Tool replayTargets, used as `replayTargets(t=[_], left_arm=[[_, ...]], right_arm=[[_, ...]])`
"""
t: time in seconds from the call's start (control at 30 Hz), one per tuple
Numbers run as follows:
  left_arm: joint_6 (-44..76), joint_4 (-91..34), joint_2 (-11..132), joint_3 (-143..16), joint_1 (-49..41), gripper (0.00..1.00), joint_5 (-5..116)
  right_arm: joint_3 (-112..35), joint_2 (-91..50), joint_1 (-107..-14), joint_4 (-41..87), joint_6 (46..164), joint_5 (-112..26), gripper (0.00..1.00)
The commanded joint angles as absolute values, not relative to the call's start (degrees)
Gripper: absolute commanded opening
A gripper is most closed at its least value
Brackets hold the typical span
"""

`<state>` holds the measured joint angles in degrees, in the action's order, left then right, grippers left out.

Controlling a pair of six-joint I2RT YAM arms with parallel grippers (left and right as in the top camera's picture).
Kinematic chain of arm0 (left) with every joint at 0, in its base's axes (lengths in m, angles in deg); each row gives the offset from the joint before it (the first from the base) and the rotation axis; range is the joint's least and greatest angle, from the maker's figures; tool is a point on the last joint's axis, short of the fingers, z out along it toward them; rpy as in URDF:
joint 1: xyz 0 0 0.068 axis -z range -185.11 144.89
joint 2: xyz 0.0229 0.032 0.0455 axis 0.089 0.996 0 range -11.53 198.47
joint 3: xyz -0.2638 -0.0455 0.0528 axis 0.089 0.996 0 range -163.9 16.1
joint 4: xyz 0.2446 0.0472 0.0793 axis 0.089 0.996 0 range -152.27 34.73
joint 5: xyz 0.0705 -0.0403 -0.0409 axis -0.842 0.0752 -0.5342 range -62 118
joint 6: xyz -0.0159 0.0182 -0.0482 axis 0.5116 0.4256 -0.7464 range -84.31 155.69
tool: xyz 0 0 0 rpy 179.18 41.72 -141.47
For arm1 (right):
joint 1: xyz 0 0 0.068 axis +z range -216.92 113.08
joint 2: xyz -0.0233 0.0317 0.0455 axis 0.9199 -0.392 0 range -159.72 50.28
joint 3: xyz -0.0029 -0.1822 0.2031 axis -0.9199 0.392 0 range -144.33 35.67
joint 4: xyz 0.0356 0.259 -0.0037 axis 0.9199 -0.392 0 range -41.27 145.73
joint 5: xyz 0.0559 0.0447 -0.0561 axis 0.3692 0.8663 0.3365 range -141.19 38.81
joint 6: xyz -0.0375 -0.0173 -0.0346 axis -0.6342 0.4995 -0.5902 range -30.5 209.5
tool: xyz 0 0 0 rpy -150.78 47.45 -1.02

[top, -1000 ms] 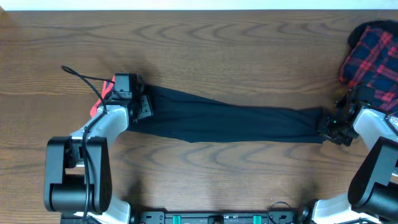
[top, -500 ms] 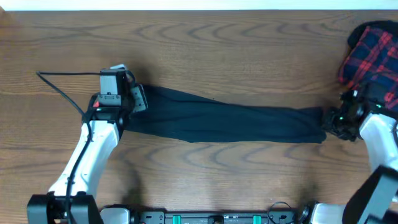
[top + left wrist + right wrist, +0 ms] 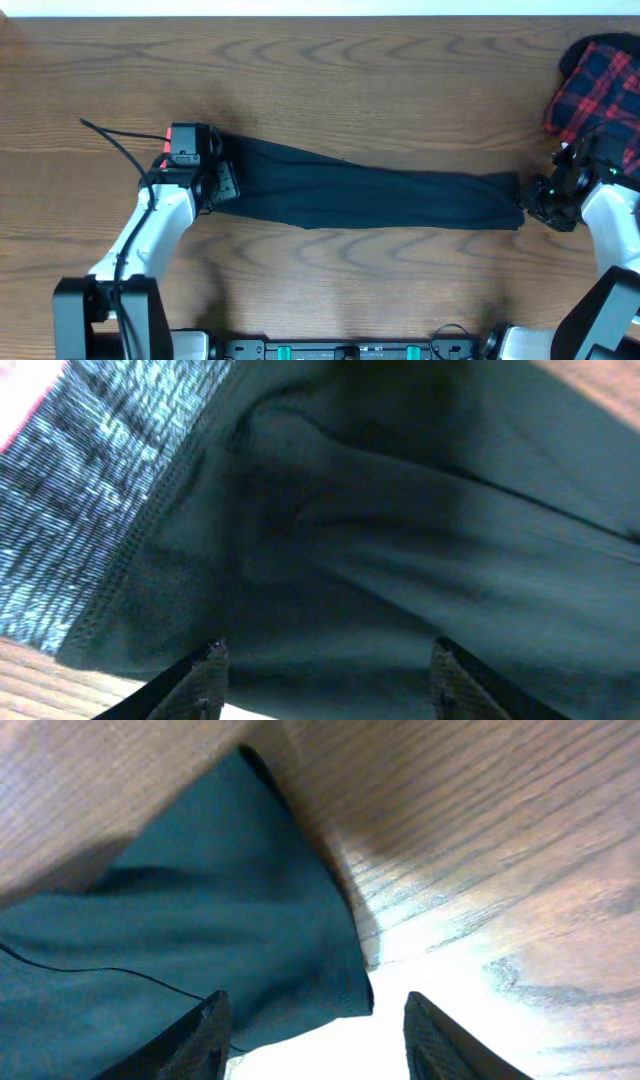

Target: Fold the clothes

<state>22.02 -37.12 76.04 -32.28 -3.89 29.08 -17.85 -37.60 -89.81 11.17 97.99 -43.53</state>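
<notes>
Trousers [image 3: 370, 195], black, one pair: laid flat across the table's [image 3: 320, 80] middle, long axis running left to right. Waistband end under my left gripper [image 3: 222, 182], jaws spread, gripping nothing. Hem end just ahead of my right gripper [image 3: 530, 205], jaws likewise apart, empty. I judge each arm nearest its own end.

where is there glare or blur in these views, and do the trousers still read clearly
Overhead: evenly lit and sharp, but the trousers are a flat black strip with little fold detail. Left wrist: very close, dim and soft, though the flecked weave of the waistband shows. Right wrist: strong glare blows the table out to white near the bottom edge, and the trousers look teal there.
</notes>
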Motion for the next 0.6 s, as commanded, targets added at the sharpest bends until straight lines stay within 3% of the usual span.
replayTargets(t=[0.0, 0.2, 0.57], left_arm=[[21.5, -36.8, 76.6, -31.8, -4.2, 0.65, 28.5], [21.5, -37.8, 76.6, -31.8, -4.0, 0.66, 35.6], [21.5, -38.2, 76.6, -31.8, -3.8, 0.66, 35.7]], right_arm=[[-17.7, -38.1, -90.3, 11.2, 98.0, -44.3, 0.54], [-17.3, -38.1, -90.3, 11.2, 98.1, -44.3, 0.56], [-7.1, -38.2, -90.4, 19.6, 100.8, -41.6, 0.61]])
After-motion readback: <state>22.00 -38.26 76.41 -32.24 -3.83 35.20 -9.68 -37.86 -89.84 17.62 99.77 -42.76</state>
